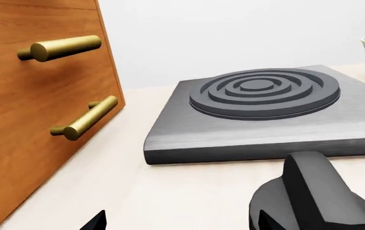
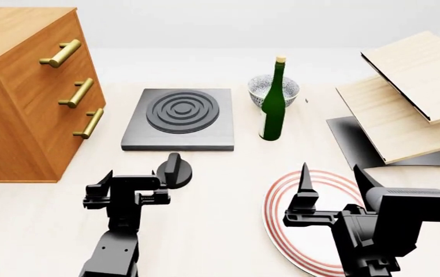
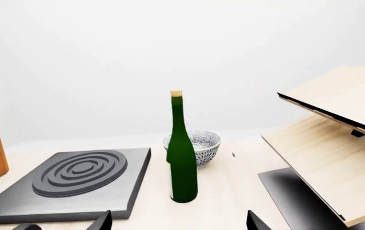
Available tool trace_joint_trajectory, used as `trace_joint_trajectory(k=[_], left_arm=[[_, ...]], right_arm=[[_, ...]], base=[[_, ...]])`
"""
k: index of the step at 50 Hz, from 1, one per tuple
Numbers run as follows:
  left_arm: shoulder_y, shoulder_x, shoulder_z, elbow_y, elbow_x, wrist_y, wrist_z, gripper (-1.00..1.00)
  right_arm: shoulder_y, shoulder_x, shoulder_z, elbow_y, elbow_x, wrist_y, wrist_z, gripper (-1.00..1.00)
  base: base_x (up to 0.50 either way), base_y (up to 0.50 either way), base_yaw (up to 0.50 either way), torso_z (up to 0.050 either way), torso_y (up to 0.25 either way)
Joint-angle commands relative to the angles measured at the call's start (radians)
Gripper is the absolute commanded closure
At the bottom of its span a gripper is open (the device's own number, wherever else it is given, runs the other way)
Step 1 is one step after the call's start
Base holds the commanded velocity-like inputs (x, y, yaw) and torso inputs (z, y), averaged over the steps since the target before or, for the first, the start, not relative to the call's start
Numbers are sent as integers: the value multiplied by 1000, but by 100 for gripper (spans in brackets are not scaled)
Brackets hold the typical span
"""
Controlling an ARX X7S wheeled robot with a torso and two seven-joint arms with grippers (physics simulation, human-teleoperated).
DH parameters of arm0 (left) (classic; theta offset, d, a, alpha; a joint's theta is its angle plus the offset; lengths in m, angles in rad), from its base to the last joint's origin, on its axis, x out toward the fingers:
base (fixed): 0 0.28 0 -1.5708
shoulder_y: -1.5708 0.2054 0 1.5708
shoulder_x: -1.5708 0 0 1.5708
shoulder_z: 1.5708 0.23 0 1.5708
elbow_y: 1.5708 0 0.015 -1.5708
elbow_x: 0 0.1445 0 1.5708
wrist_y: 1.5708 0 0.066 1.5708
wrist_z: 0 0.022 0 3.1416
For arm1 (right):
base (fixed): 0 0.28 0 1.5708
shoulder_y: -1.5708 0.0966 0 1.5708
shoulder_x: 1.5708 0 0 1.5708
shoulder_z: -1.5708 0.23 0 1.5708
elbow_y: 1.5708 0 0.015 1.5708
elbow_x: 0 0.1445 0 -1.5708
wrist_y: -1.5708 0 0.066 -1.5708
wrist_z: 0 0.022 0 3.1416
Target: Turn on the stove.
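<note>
Just ahead of the left end effector (image 2: 131,187) | knob (image 2: 174,168) on the surface before the stove (image 2: 180,119), ridge pointed toward the slab | left opening cannot be told | right end effector (image 2: 335,184) spread wide, farther off.

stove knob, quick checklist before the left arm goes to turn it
1. Knob in view and uncovered: ok, it sits on the table in front of the hotplate slab.
2. Left gripper lined up around the ridge: not ok, it sits beside the knob, short of it.
3. Left gripper open enough to take the ridge: cannot tell.
4. Drawer chest clear of the left arm: ok, it stands off to the side.
5. Right gripper out of the way: ok, open above the plate.
6. Bottle away from the knob: ok.
</note>
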Motion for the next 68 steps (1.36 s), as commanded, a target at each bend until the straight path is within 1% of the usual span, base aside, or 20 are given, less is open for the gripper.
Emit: trace_joint_trajectory(k=[1, 8, 15, 17, 19, 20, 23, 24, 25, 26, 27, 28, 32, 34, 35, 41, 44, 48, 54, 68], left_arm=[[-106, 55, 16, -272, -7, 119, -5, -100], [-96, 84, 49, -217, -12, 80, 2, -100], [-92, 87, 211, -123, -127, 26, -19, -100], [-88, 85, 236, -101, -150, 13, -21, -100], [-55, 77, 256, -3, -161, -40, -16, -100], [-12, 65, 271, 113, -163, -99, -14, -100], [68, 42, 303, 345, -169, -218, -13, -100], [82, 36, 308, 391, -174, -243, -12, -100], [117, 22, 320, 503, -182, -305, -11, -100], [132, 13, 327, 553, -184, -328, -11, -100], [165, -9, 333, 675, -195, -399, -16, -100], [178, -22, 336, 731, -201, -426, -15, -100], [250, -110, 296, 1122, -291, -687, -58, -100], [276, -141, 268, 1239, -328, -757, -79, -100], [305, -166, 233, 1334, -372, -821, -100, -100], [400, -233, 146, 1552, -467, -907, -143, -100], [435, -249, 92, 1612, -510, -923, -164, -100], [466, -258, 68, 1623, -527, -919, -169, -100], [490, -261, 75, 1613, -517, -894, -161, -100], [489, -261, 81, 1598, -511, -881, -163, -100]], right_arm=[[-5, 6, 5, 7, 11, -10, 3, -100], [-12, 8, 6, 12, 16, -20, 4, -100], [-24, 14, 5, 25, 8, -45, 3, -100], [-24, 15, 4, 28, 8, -47, 4, -100], [-25, 15, 4, 29, 9, -49, 5, -100], [-25, 15, 1, 32, 8, -52, 5, -100], [-26, 15, -4, 31, 7, -54, 7, -100], [-26, 16, -3, 30, 8, -53, 7, -100], [-26, 17, 0, 24, 12, -50, 9, -100], [-27, 18, 3, 21, 15, -49, 10, -100], [-30, 20, 9, 16, 16, -53, 11, -100], [-31, 21, 11, 15, 17, -54, 11, -100], [-35, 21, 12, 24, 15, -63, 14, -100], [-37, 21, 9, 23, 14, -64, 16, -100], [-37, 20, 5, 28, 12, -69, 15, -100], [-37, 21, -18, 31, 2, -70, 21, -100], [-38, 23, -26, 31, -3, -72, 24, -100], [-43, 24, -43, 44, -14, -80, 26, -100], [-47, 26, -50, 47, -9, -77, 27, -100], [-47, 30, -63, 56, -13, -89, 35, -100]], base=[[0, 0, 0, 0, 0], [0, 0, 0, 0, 0], [0, 0, 0, 0, 0], [0, 0, 0, 0, 0], [0, 0, 0, 0, 0], [0, 0, 0, 0, 0], [0, 0, 0, 0, 0], [0, 0, 0, 0, 0], [0, 0, 0, 0, 0], [0, 0, 0, 0, 0], [0, 0, 0, 0, 0], [0, 0, 0, 0, 0], [0, 0, 0, 0, 0], [0, 0, 0, 0, 0], [0, 0, 0, 0, 0], [0, 0, 0, 0, 0], [0, 0, 0, 0, 0], [0, 0, 0, 0, 0], [0, 0, 0, 0, 0], [0, 0, 0, 0, 0]])
